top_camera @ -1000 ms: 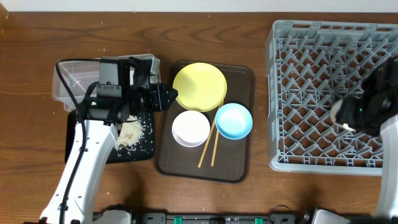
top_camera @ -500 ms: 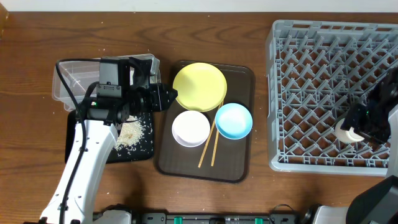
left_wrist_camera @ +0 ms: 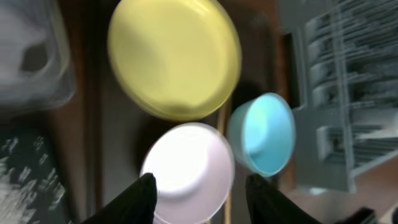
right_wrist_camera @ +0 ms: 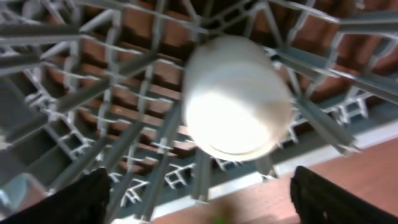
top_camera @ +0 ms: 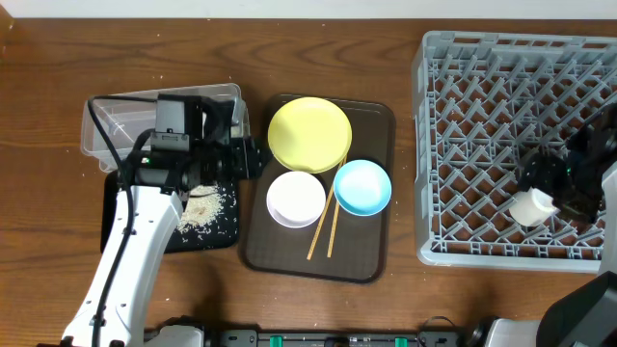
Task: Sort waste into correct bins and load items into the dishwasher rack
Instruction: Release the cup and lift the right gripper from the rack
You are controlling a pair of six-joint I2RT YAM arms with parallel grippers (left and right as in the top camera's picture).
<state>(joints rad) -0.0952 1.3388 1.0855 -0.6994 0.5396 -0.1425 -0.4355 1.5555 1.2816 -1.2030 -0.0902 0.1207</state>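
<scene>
Roughly by size: the grey dishwasher rack (top_camera: 482,145) fills the right of the overhead frame. The brown serving tray (top_camera: 289,255) sits centre, with the clear tub (top_camera: 106,120) and the black tray (top_camera: 227,236) holding rice scraps (top_camera: 200,207) at left. On the serving tray the yellow plate (top_camera: 309,135) lies uppermost, the white bowl (top_camera: 296,198) lower left and the blue bowl (top_camera: 362,186) lower right. The chopsticks (top_camera: 323,226) lie between the bowls, long axis lower left to upper right. The small pale cup (top_camera: 532,205) rests on the lattice near the rack's lower right edge. The right gripper (right_wrist_camera: 199,193) hangs over it, fingers spread wide, touching nothing. The left gripper (left_wrist_camera: 199,193), about half open and empty, sits at the serving tray's left edge. Its wrist view puts the white bowl straight beyond the fingertips, so the left arm looks far nearer the crockery. Overhead hides both finger gaps; the wrist views show them. Cup's tilt: tipped onto its side.
</scene>
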